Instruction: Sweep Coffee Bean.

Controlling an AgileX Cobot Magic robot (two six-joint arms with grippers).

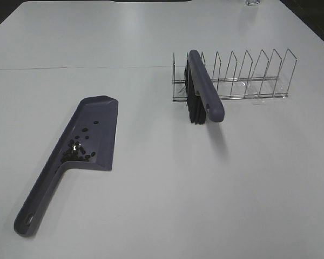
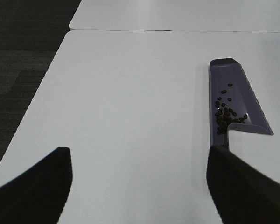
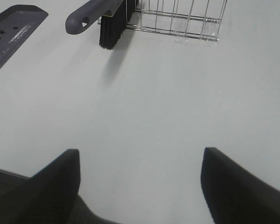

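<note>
Both end effectors [image 2: 137, 186] [image 3: 140, 186] apart, empty; coffee bean [image 1: 75, 152] in dustpan [image 1: 100, 110]; brush [image 1: 205, 91] in rack [image 1: 259, 73].

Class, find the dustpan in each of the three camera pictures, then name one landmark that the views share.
Exterior high: the dustpan lies left of centre, handle toward the bottom-left corner, coffee beans in it.
Left wrist: right of centre, its handle hidden behind a finger.
Right wrist: only one end shows, at the top-left corner.
Shared landmark: the white table.
</note>
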